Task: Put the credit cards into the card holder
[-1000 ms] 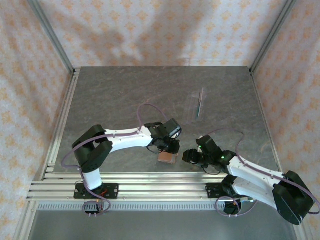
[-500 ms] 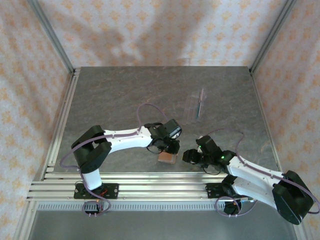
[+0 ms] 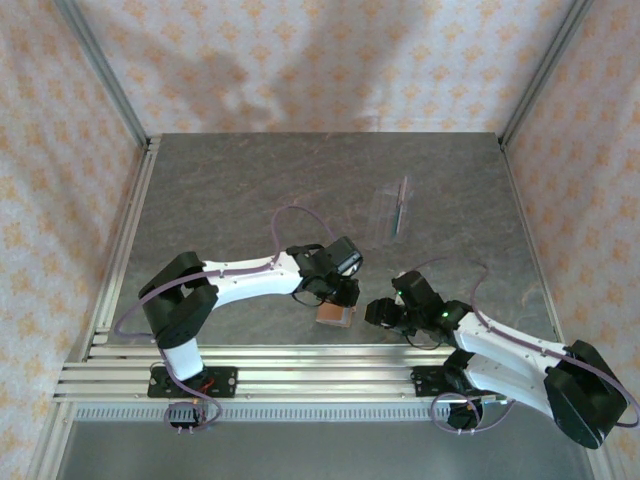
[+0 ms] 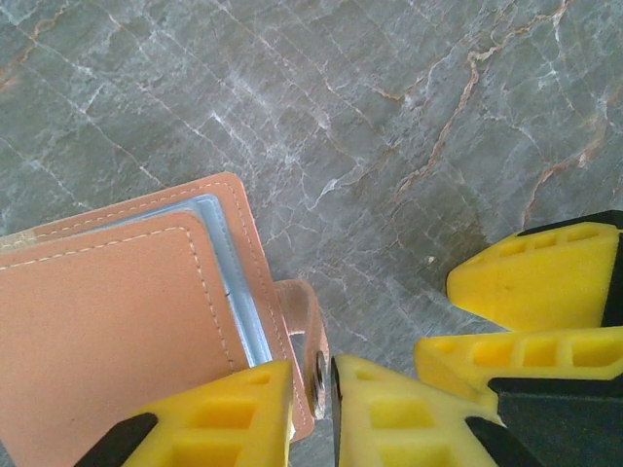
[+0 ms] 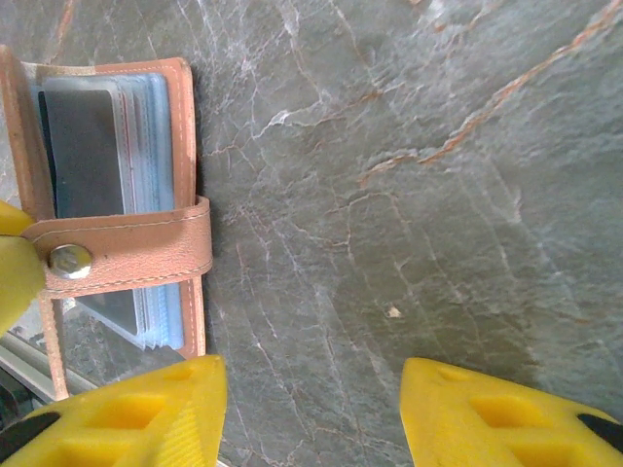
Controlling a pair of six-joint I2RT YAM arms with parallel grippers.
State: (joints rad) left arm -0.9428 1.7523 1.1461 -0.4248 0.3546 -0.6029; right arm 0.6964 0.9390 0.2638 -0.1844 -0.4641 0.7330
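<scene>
- The overhead view gives the layout. The card holder (image 3: 334, 316) lies near the front edge of the table (image 3: 220, 200), between the 2 arms. The left gripper (image 3: 338, 293) is over it, and the right gripper (image 3: 383, 313) is just beside it on the right.
- Farther back and well apart, a clear plastic stand (image 3: 393, 212) holds a thin dark strip edge-on.
- The left wrist view gives the grip. Its 2 yellow fingers (image 4: 224, 418) are pinched together on the snap tab (image 4: 297, 331), with the metal stud between them.
- The right wrist view gives the inside of the holder. The tab stretches across a stack of clear, bluish plastic sleeves (image 5: 156, 126), and a dark card (image 5: 83, 146) sits in the top one.
- In that same view the right gripper's fingers stand wide apart over bare table, with nothing between them.
- The holder is reddish-brown leather with pale stitching and rounded corners.
- The fingers are yellow plastic with hollow cells.
- The table is grey and stone-patterned, veined in white and rust.
</scene>
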